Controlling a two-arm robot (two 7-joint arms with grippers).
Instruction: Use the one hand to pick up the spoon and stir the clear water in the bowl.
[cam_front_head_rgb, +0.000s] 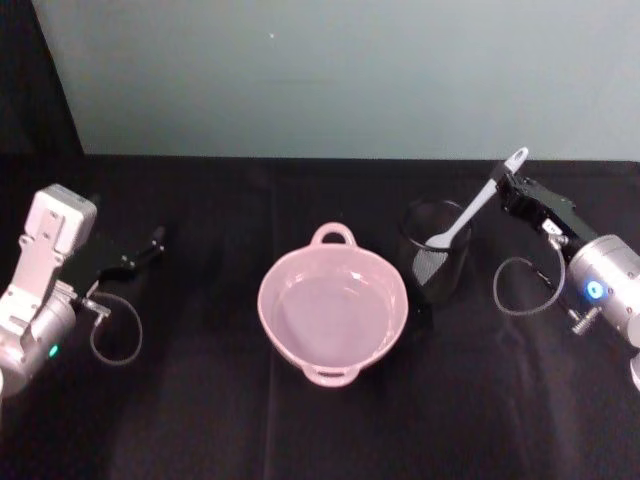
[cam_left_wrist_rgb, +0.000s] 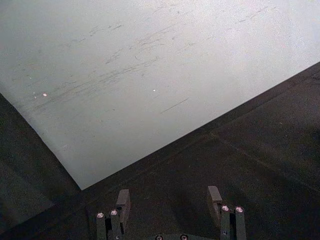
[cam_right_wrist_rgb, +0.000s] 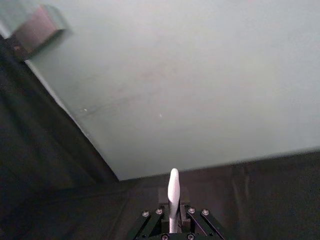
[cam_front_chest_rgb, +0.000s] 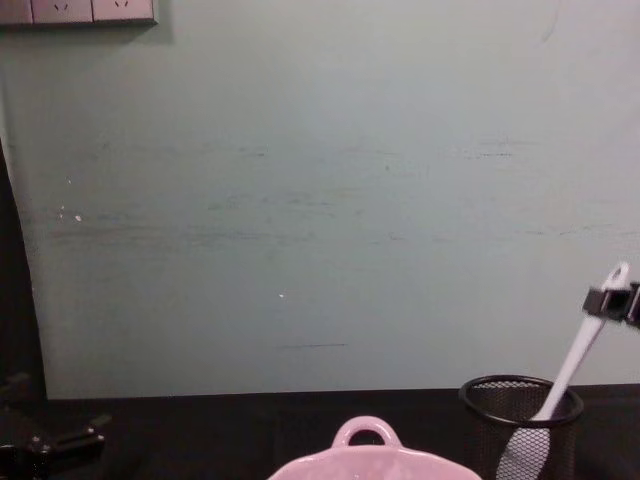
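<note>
- right gripper (cam_front_head_rgb: 510, 188), black and boxy with flat fingers, is pinched on the spoon (cam_front_head_rgb: 470, 212), high on its slim white plastic handle, just under the oval hole; the spoon slants down and away from it toward the robot's left
- the greyish scoop sits inside the black wire-mesh cup (cam_front_head_rgb: 435, 262), a cylinder just beside and below the gripper; the cup's rim rings the spoon's lower end
- the bowl (cam_front_head_rgb: 268, 312), glossy pale pink with small loop handles at its rim, stands past the cup on the gripper's left, on the matte black table (cam_front_head_rgb: 200, 420)
- left gripper (cam_front_head_rgb: 152, 243) rests well apart, beyond the bowl; its fingers (cam_left_wrist_rgb: 123, 201) are spread
</note>
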